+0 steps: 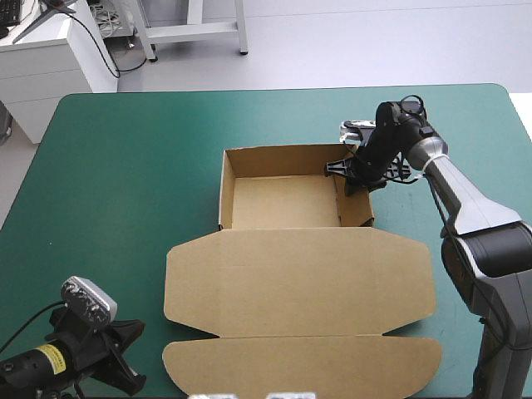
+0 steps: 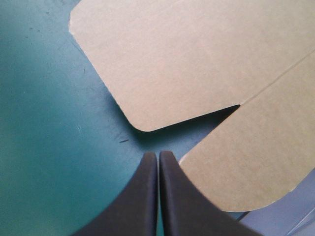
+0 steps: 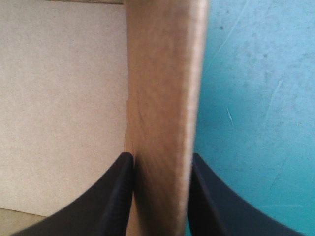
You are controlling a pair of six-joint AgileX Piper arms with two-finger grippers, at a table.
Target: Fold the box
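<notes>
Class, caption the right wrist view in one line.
Right gripper closes on the box's raised wall, teal-green cover alongside.

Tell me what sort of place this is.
Likely a robot test bench: a teal-green table, the right gripper closing on a wall of the brown box, the left gripper shut beside its flat lid.

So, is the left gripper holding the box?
No, the left gripper is shut and empty over the teal-green cover, just short of the flat lid of the box.

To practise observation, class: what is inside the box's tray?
Only bare brown floor shows in the box; the right hand is closing on its right wall, one finger inside. The corner beneath that hand is covered.
</notes>
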